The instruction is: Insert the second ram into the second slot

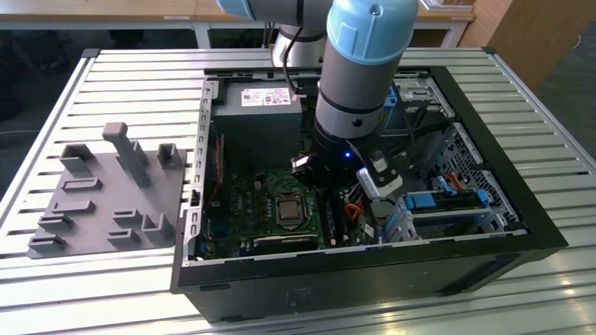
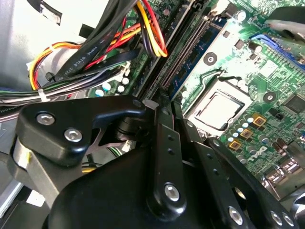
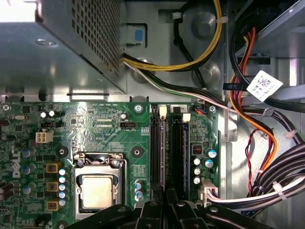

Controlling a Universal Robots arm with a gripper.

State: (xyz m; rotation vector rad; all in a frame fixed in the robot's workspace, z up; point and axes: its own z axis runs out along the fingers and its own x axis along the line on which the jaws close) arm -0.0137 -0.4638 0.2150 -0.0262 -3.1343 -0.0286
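My tool (image 3: 165, 206) is down inside the open computer case (image 1: 526, 230), low over the motherboard (image 3: 109, 126). Its black linkage crowds the foreground in both wrist views. It is nearly closed, but I cannot tell whether it is gripping anything.

The tool sits in line with the two memory slots (image 3: 178, 152). They run side by side between the processor socket (image 3: 97, 191) and a row of small capacitors (image 3: 197, 169). Each slot has a white latch (image 3: 163, 111) at the end toward the power supply (image 3: 57, 52).

In the second wrist view a blue-green board stands on edge, and I take it for the second ram (image 2: 193, 59). It runs out from under the tool along the slots, on the side toward the processor socket. I cannot tell which of the two slots it stands in, or whether it is pressed fully home.

A bundle of red, yellow and black cables (image 2: 95, 43) hangs just beside the slots, on the side away from the socket.

In the exterior view my arm (image 1: 359, 70) comes down steeply into the case, which stands on a slatted bench (image 1: 130, 77). A grey holder block (image 1: 102, 202) lies on the bench at the exterior view's left of the case, well apart from the tool.
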